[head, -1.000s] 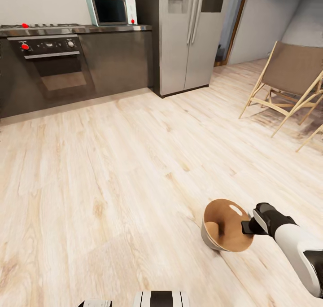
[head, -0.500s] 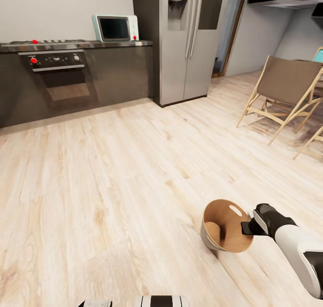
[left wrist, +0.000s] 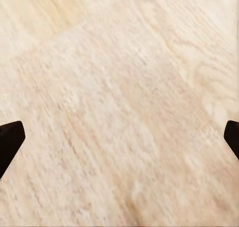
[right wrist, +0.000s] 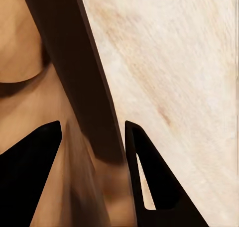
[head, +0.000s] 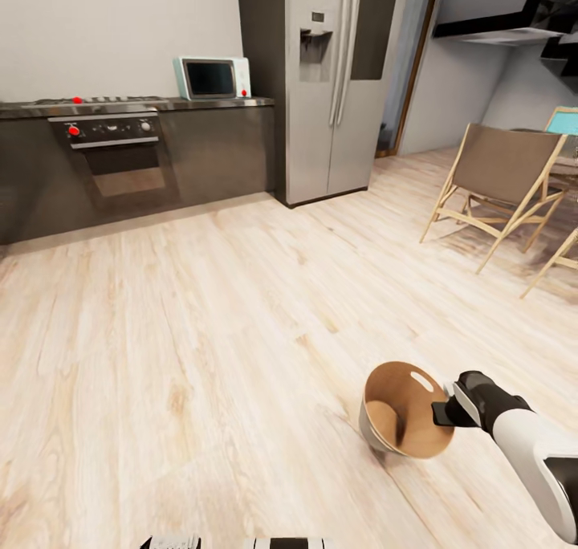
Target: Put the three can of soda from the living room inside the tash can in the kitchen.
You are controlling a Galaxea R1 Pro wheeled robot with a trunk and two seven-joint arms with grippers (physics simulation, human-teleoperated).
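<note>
Carrying step: right gripper (head: 446, 412), fingers closed on the rim of the tash can (head: 401, 420), holds it low above the kitchen floor (head: 201, 316). Left gripper (left wrist: 119, 142) wide open, empty. No soda cans visible; judged next: carry bin toward them.

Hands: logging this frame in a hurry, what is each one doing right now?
Left hand: open, nothing between its fingers, wood floor beyond.
Right hand: closed on the rim of the trash can, carrying it tilted.

Grey tash can (head: 403, 411), orange-brown inside, tilted, rim in right end effector (head: 443, 412).
</note>
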